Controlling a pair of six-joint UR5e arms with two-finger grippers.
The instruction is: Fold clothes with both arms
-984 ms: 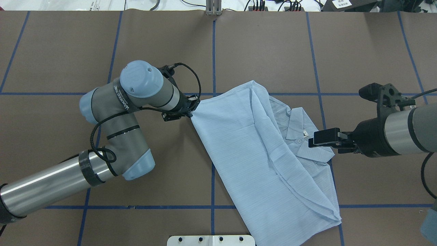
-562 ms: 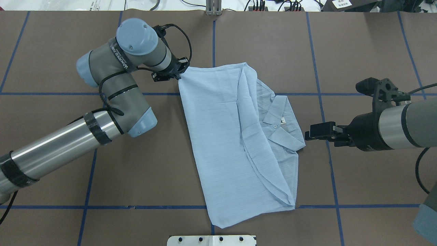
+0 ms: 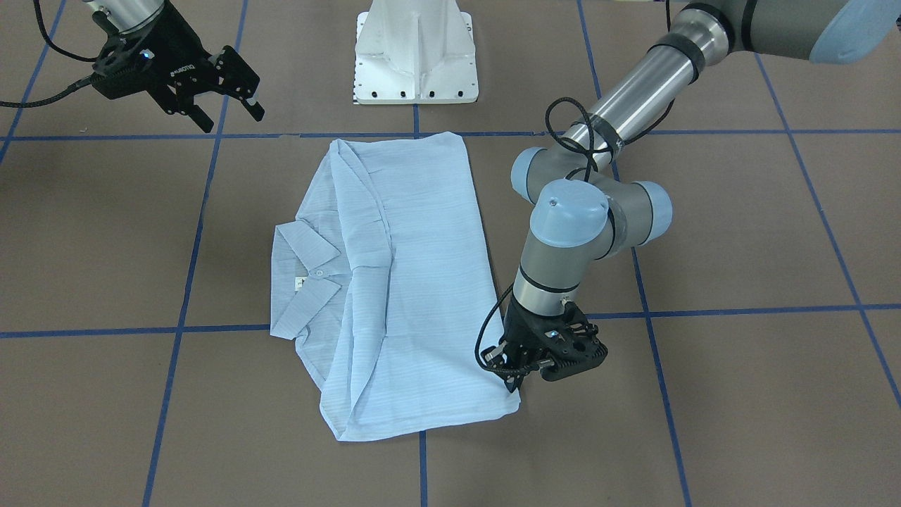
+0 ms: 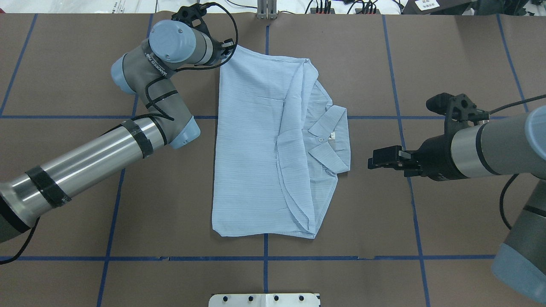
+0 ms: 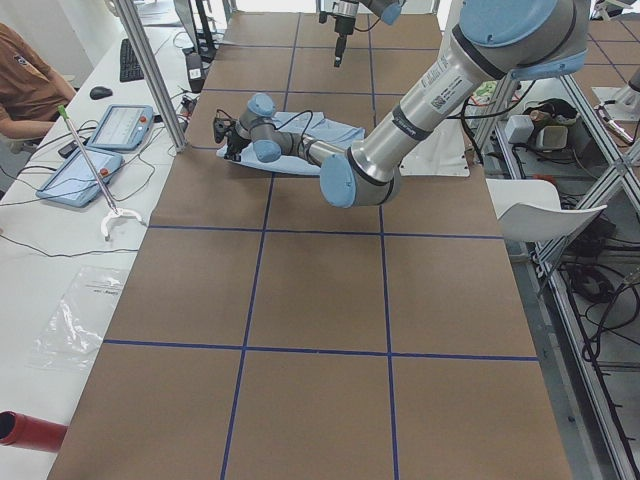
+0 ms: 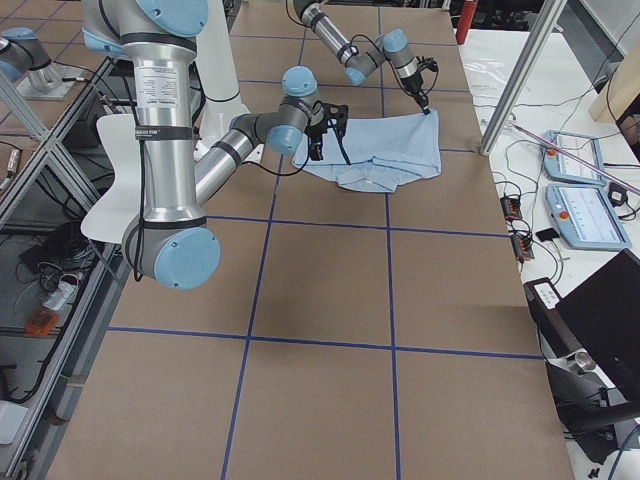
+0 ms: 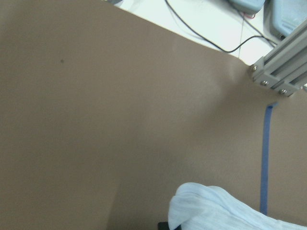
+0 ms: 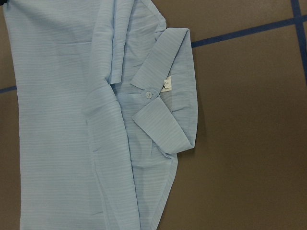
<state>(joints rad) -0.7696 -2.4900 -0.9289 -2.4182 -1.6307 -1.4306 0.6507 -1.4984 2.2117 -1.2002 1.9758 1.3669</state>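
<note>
The light blue striped shirt (image 4: 260, 140) lies folded lengthwise on the brown table, collar and white neck label (image 4: 332, 135) towards the right arm. It also shows in the front view (image 3: 408, 282) and fills the right wrist view (image 8: 72, 120). My left gripper (image 4: 229, 46) is shut on the shirt's far left corner, low at the table (image 3: 512, 381). That corner shows at the bottom of the left wrist view (image 7: 216, 208). My right gripper (image 4: 372, 161) is open and empty. It hovers beside the collar, apart from the cloth (image 3: 231, 113).
The white pedestal base (image 3: 415, 49) stands at the table's near edge. An aluminium post (image 4: 266, 10) and cables sit at the far edge, close to my left gripper. Tablets (image 5: 105, 130) lie on the side desk beyond it. Blue tape lines grid the brown surface.
My left gripper has dragged the shirt's corner away from the robot and leftward, so the shirt now lies straight. The collar has slid away from my right gripper, which shifted slightly left.
</note>
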